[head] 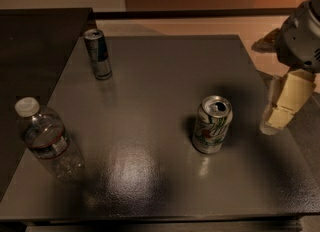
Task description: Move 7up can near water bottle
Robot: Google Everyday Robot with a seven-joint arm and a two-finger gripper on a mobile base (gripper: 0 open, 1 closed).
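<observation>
7up can (212, 124) stands upright on the dark grey table (160, 76), at about four o'clock from the tabletop's middle. Its silver top faces the camera with the opening showing, and the green and red logo is on the side towards the front edge.

At about eight o'clock, near the table's left edge, stands the water bottle (47, 141), clear and ribbed, with a white cap and a red-and-white label band. It is well apart from the 7up can, with a bare stretch of tabletop between them. A slim dark blue-silver can (98, 54) stands upright at about eleven o'clock, near the far left corner.

The gripper (285, 103) hangs at three o'clock, over the table's right edge, cream-coloured below the arm's grey housing (300, 36). It is just to the right of the 7up can, not touching it, and it holds nothing. It is set wide open.
</observation>
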